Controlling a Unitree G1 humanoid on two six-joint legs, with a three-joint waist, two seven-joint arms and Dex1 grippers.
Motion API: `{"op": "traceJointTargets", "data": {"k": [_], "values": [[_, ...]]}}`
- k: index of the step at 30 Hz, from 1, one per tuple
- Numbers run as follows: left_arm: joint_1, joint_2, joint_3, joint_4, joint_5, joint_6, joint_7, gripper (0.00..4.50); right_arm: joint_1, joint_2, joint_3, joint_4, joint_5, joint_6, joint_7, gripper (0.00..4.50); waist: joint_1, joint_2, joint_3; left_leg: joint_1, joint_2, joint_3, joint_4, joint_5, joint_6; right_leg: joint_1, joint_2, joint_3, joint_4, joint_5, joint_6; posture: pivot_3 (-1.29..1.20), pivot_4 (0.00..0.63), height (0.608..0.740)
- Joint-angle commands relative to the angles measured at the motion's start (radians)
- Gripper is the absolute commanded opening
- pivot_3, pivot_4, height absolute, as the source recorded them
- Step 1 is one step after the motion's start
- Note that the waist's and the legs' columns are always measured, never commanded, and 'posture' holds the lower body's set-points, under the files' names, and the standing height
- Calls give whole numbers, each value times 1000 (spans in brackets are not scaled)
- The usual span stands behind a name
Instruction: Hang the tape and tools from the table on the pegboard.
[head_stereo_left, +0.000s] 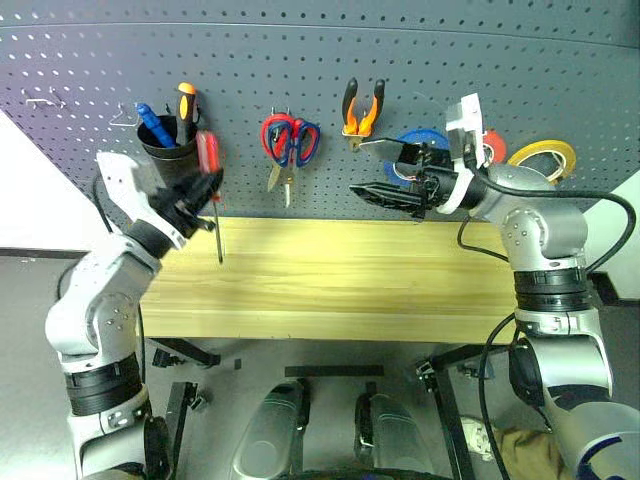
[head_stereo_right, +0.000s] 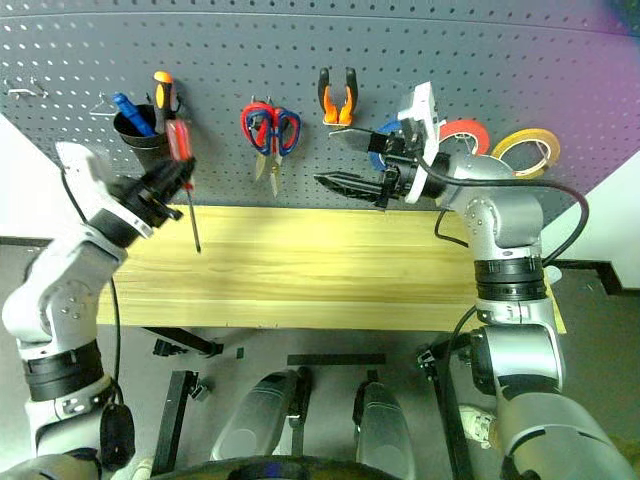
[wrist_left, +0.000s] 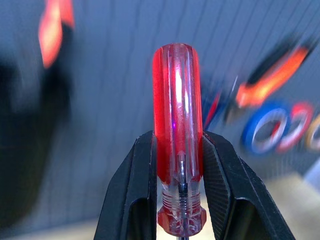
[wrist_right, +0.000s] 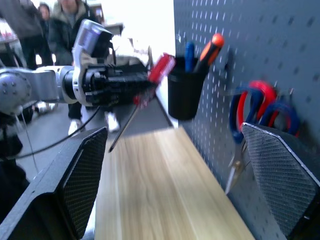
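Note:
My left gripper (head_stereo_left: 208, 187) is shut on the red-handled screwdriver (head_stereo_left: 208, 155), held up in front of the pegboard (head_stereo_left: 330, 60) with its shaft hanging down over the table (head_stereo_left: 330, 290). The left wrist view shows its fingers (wrist_left: 140, 190) clamped on the clear red handle (wrist_left: 177, 115). My right gripper (head_stereo_left: 357, 166) is open and holds nothing; it points left, just below the orange-and-black pliers (head_stereo_left: 362, 110) that hang on the board. The yellow tape (head_stereo_left: 543, 157) hangs at the far right of the board.
A black cup (head_stereo_left: 170, 152) on the board holds a blue and an orange-black screwdriver, right beside the held one. Red-handled and blue-handled scissors (head_stereo_left: 290, 140) hang mid-board. Blue tape (head_stereo_left: 420, 142) and red tape (head_stereo_left: 493, 145) hang behind my right wrist. People (wrist_right: 65, 20) stand beyond the table's left end.

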Motion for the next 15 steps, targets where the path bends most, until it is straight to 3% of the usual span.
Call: {"op": "traceJointTargets", "data": {"k": [1, 8, 15], "values": [[-102, 8, 44, 26, -52, -98, -1, 900, -14, -9, -42, -42, 47, 12, -22, 4500, 10, -1, -11, 0, 0, 0, 0, 1, -1, 0, 1, 0, 0, 0, 0, 192, 48, 733], [-287, 10, 11, 211, 31, -293, 28, 900, -58, 8, -100, -60, 126, 32, -89, 4500, 17, -3, -48, 1, 0, 2, 1, 1, 0, 1, 4, 1, 0, 1, 0, 154, 15, 733], [-456, 21, -52, 623, 238, -611, 57, 900, -28, 9, -108, -114, 169, 54, -147, 4500, 16, -5, -74, 4, 0, 2, 1, -3, 6, 5, 4, 1, 0, 1, 1, 120, 28, 733]]}}
